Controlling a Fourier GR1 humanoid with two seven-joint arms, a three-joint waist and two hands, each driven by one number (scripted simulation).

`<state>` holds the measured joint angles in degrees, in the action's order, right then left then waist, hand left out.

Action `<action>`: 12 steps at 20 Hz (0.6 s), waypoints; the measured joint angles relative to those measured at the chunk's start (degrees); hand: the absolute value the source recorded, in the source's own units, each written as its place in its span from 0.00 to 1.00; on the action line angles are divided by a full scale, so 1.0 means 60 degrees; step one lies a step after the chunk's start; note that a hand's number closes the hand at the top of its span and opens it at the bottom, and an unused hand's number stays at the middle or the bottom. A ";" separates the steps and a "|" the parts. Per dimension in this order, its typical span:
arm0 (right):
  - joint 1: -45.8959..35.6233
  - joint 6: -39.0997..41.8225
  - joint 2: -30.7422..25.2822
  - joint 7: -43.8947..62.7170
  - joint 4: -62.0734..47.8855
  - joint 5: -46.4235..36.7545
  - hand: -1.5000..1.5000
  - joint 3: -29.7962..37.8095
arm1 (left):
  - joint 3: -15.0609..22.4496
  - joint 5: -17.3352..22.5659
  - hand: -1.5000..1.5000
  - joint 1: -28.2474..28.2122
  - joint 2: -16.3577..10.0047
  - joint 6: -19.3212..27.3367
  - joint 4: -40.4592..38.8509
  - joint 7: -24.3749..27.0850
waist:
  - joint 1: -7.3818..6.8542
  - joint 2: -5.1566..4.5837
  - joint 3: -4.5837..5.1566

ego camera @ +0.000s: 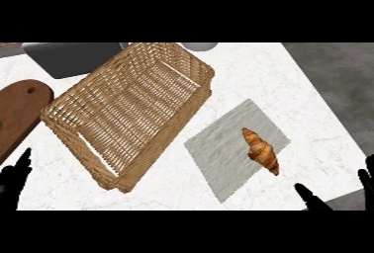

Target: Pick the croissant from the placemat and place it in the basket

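A golden-brown croissant lies on the right part of a grey placemat on the white marble counter. To its left sits a large woven wicker basket, tilted diagonally, with nothing inside. My right hand shows at the lower right, fingers up and open, below and to the right of the croissant, touching nothing. At the lower left edge my left hand rests open, fingers up, left of the basket's near corner.
A brown wooden cutting board lies at the left edge. A dark grey tray sits at the back left behind the basket, and a grey round object at the back. The counter's right edge borders dark floor.
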<state>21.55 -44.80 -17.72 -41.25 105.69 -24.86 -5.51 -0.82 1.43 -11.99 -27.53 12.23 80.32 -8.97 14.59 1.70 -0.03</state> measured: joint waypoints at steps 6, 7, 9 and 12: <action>0.3451 -0.1051 0.0588 -0.1021 0.0297 -0.1788 0.00 -0.0753 | 0.0346 -0.0271 0.50 0.0239 0.0047 -0.0026 0.0216 -0.0153 | -0.0633 -0.0076 0.0011; 0.4003 -0.1315 0.0774 -0.1200 0.0364 -0.1964 0.00 -0.0880 | 0.0403 -0.0315 0.50 0.0304 0.0058 -0.0039 0.0219 -0.0184 | -0.0745 -0.0085 0.0010; 0.4975 -0.1887 0.1247 -0.1515 0.0437 -0.2291 0.00 -0.1204 | 0.0574 -0.0450 0.50 0.0523 0.0085 -0.0066 0.0290 -0.0317 | -0.1003 -0.0111 0.0007; 0.6024 -0.2742 0.1854 -0.2010 0.0326 -0.2475 0.00 -0.1649 | 0.0810 -0.0581 0.50 0.0890 0.0166 -0.0210 0.0258 -0.0447 | -0.1404 -0.0150 0.0002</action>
<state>57.69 -61.25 -6.59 -53.30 107.65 -39.70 -15.40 4.04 -2.06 -6.65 -26.53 10.97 81.87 -11.65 6.17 0.80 -0.01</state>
